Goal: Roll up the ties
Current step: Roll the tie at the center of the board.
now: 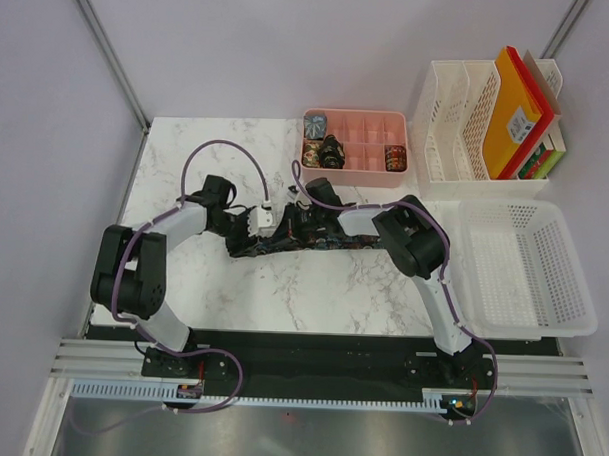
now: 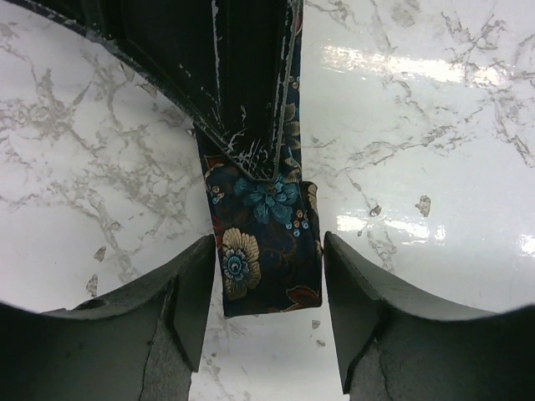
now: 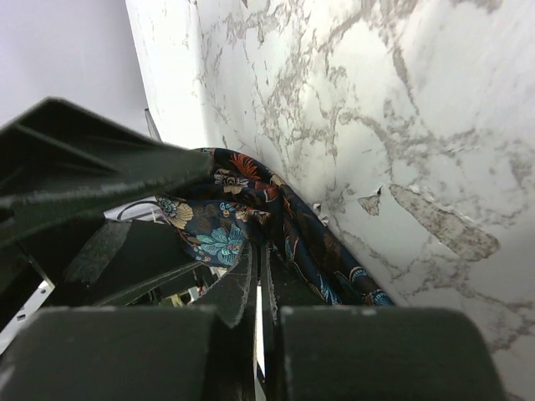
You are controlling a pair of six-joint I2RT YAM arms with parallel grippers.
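Here, the left hand (image 2: 267,261) stands open, straddling the folded end of 1 dark blue floral fabric tie (image 2: 266,213) lying on the white marble desk (image 2: 435,167). The right hand (image 3: 257,261) is closed by bunched cloth; unpinned, the fold may spring open.

There was one unrolled tie (image 1: 284,242), four rolled ties (image 1: 333,149), one tray (image 1: 353,169), one basket (image 1: 523,261) and one file rack (image 1: 448,123).

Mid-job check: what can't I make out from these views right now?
Top view: left gripper and right gripper cover part of the dark floral fabric necktie.
Right wrist view: its shut fingers hide whether they pinch fabric.
Left wrist view: top edge cuts the necktie off.
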